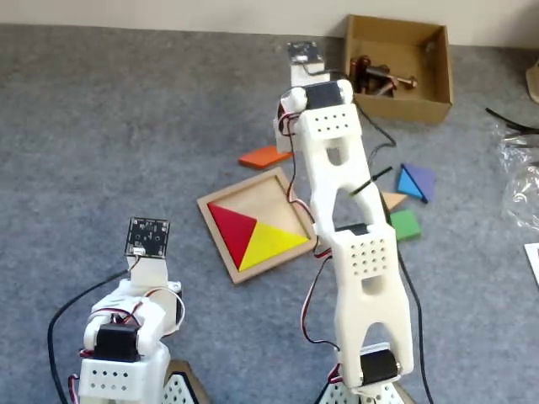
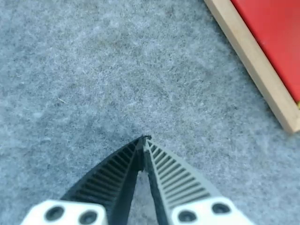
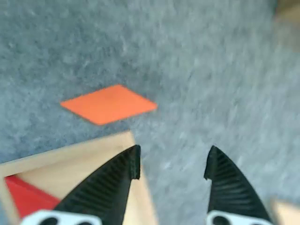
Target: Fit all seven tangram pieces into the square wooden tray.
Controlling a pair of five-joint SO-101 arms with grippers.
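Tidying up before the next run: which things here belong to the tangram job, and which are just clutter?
Job: square wooden tray; red triangle and yellow triangle inside it; orange parallelogram, blue triangle, purple piece, green square, pale wooden triangle outside it.
Lying about: brown cardboard box, clear plastic bag.

The place looks like a small robotics lab or hobby workshop. The tabletop [image 1: 101,126] is covered in grey felt-like matting. Two white plastic arms are mounted at its near edge, the left arm [image 1: 126,345] and the right arm [image 1: 354,252]. Both have bare motors and perforated shells in plain sight, and a loose black cable [image 1: 54,332] trails beside the left one. A small bare circuit board [image 1: 147,237] sits on the left arm's wrist. An open cardboard box [image 1: 440,84] at the far side holds odd metal and reddish parts [image 1: 376,77]. Crumpled clear plastic wrapping [image 1: 522,185] and another black lead [image 1: 509,120] lie at the right edge.
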